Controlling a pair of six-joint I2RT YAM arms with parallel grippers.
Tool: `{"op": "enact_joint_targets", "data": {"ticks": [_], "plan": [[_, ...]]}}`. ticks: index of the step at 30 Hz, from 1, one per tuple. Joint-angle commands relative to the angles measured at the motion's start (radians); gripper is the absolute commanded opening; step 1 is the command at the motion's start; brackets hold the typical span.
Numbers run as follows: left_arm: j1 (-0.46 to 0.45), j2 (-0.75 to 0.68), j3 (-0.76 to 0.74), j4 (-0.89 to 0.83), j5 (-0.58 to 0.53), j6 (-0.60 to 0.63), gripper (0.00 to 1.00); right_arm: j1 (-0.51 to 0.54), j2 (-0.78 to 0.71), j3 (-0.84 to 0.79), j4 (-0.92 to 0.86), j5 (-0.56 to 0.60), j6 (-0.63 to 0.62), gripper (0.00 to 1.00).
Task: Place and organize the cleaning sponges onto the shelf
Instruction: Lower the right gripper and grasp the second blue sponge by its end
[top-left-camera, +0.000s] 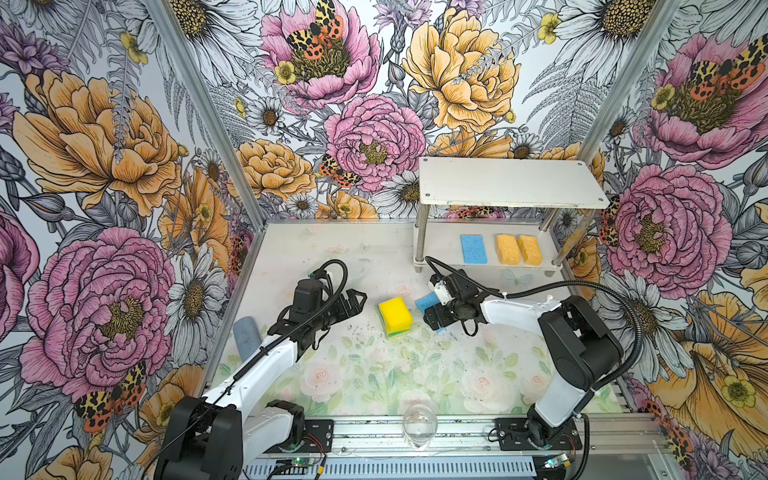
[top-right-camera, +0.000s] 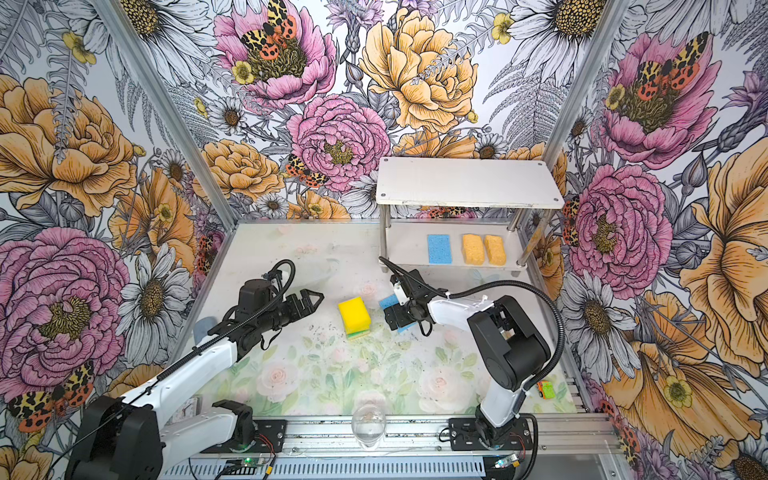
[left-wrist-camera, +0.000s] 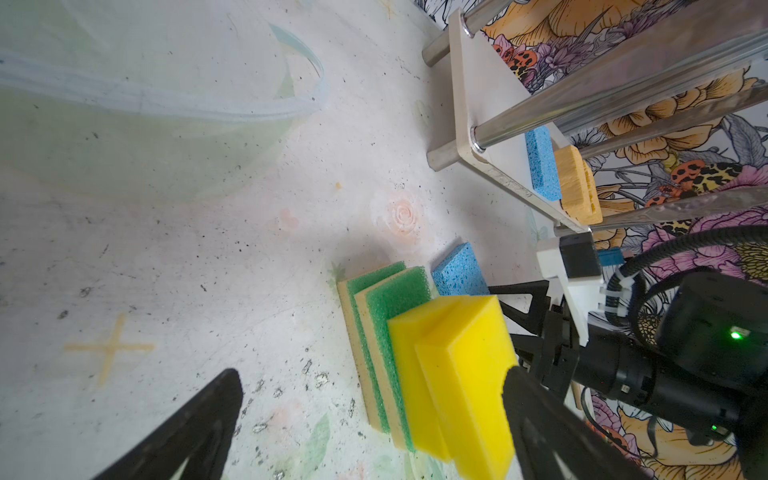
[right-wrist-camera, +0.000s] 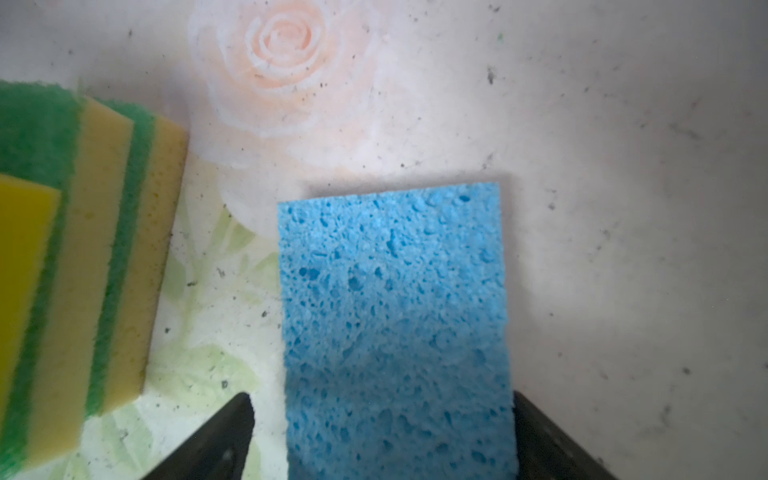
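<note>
The right end effector (right-wrist-camera: 382, 398) is spread around the flat blue holey sponge (right-wrist-camera: 392, 291) on the bench (top-left-camera: 332, 257), and the left end effector (top-left-camera: 357, 300), near that sponge, is spread too.

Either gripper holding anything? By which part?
Nothing held. The right gripper is open astride the long sides of the blue sponge on the table; left gripper open, empty.

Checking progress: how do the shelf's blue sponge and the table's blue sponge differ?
The shelved blue sponge sits on the shelf's lower board; the table blue sponge lies on the table. The right gripper straddles the table one; none touches the shelved one. Both flat, porous.
</note>
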Motion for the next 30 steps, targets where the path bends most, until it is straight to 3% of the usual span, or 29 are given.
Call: {"op": "enact_joint_targets", "data": {"ticks": [1, 22, 30], "plan": [[-0.005, -0.001, 0.011, 0.013, 0.022, 0.002, 0.99, 0.015, 0.043, 0.007, -0.03, 0.019, 0.026, 0.92], [-0.002, -0.011, 0.005, 0.009, 0.021, 0.002, 0.99, 0.076, 0.039, 0.057, -0.213, 0.067, 0.037, 0.91], [0.0, -0.011, -0.001, 0.015, 0.024, 0.001, 0.99, 0.098, 0.089, 0.091, -0.255, 0.14, 0.086, 0.89]]}}
